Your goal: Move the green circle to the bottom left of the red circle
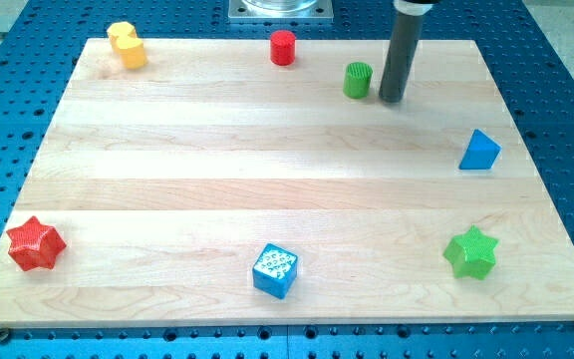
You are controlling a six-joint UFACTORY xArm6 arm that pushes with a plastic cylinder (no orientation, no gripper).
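Note:
The green circle (358, 79) is a short green cylinder near the view's top, right of centre. The red circle (283, 47) is a short red cylinder at the top edge of the board, up and to the left of the green one. My tip (392, 99) rests on the board just to the right of the green circle, a small gap apart from it. The dark rod rises from there out of the view's top.
A yellow block (127, 45) sits at the top left. A blue triangle (479, 151) is at the right. A green star (470, 252) is at the bottom right, a blue cube (274, 270) at the bottom centre, a red star (35, 243) at the bottom left. The wooden board (217, 170) lies on a blue perforated table.

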